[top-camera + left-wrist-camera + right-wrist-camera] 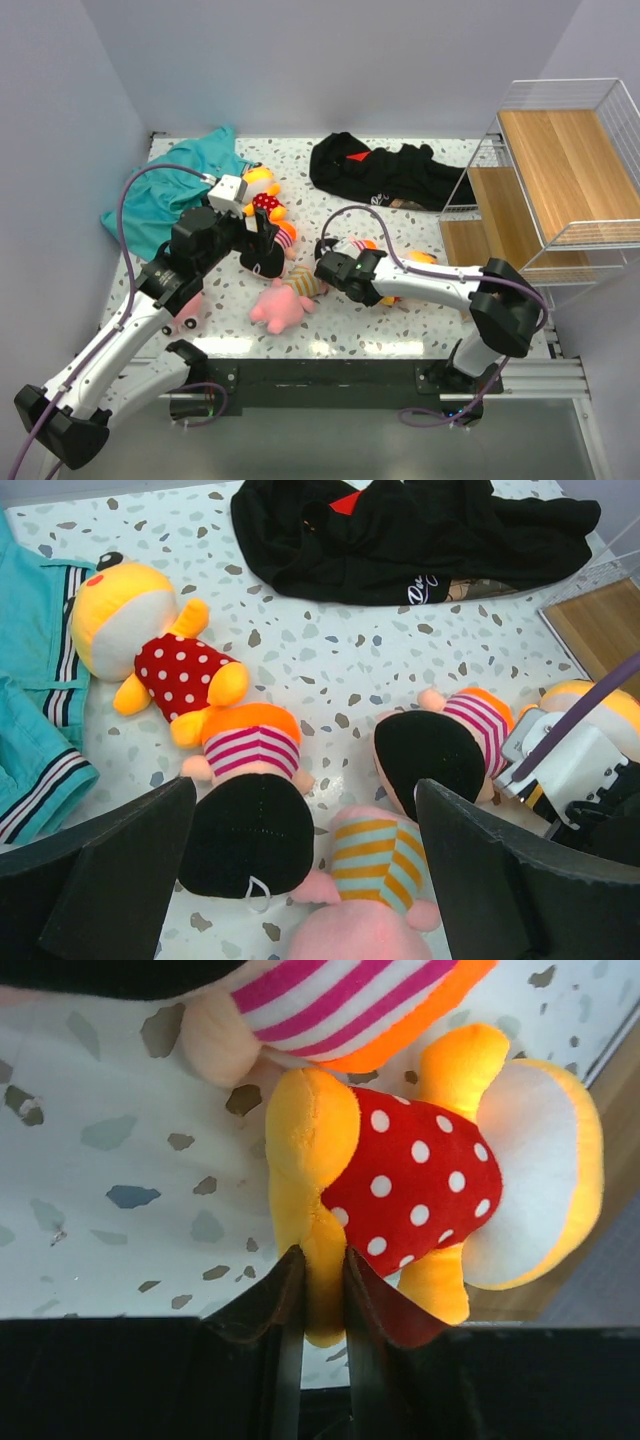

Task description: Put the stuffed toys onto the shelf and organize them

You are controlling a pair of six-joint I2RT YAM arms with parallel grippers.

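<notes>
— Right claw (318,1260)?
— Narrow, pinching one leg of the yellow-orange plush bear in the red white-dotted top (410,1180). Long axis 9 to 3 o'clock in the wrist view, head at 3.
— Target?
— White wire rack with wooden tiers (560,160), about 2 o'clock from that claw seen from above. Nearer this arm.
— Obstacles?
— Black-haired doll in pink-orange stripes (330,1000) just beside the bear at 12. Crumpled black garment (385,170) near the rack's foot.
— Left claw (305,790)?
— Wide, hovering over a second striped doll (250,810).
</notes>
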